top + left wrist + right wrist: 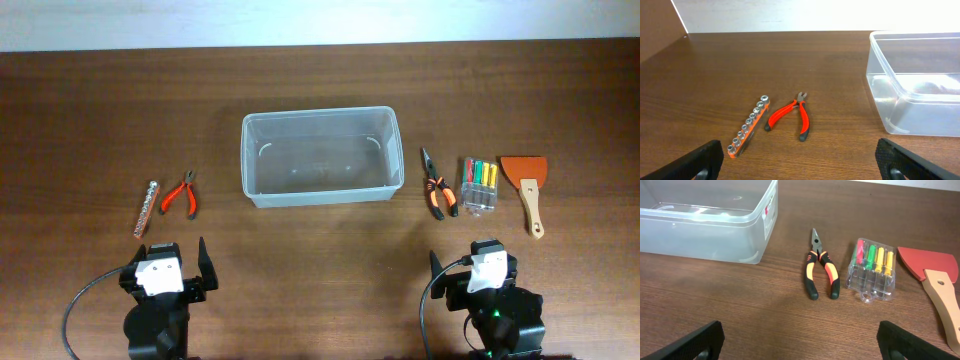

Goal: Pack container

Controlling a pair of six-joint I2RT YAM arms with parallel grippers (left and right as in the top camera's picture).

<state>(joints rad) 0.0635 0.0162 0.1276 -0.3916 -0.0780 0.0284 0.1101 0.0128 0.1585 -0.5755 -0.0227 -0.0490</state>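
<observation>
Dark wood tabletop [100,120], with the container [320,195] centred on it, seemingly empty. My left gripper [800,155] and right gripper [800,332] gape wide, holding nothing. Flat-lying red pliers [803,120] could skid or slip if I pinch shallow.

Your overhead cam looks straight down from high up and takes in the whole table [80,110], robot side at the bottom. Your left wrist cam sits low over the wood, facing forward, pretty close to the red pliers [790,119] and socket rail [748,126]. The right wrist cam does the same on the other side, near the orange-black pliers [820,272]. Both wrist views catch one end of the container [920,115], and overhead shows everything they see.
</observation>
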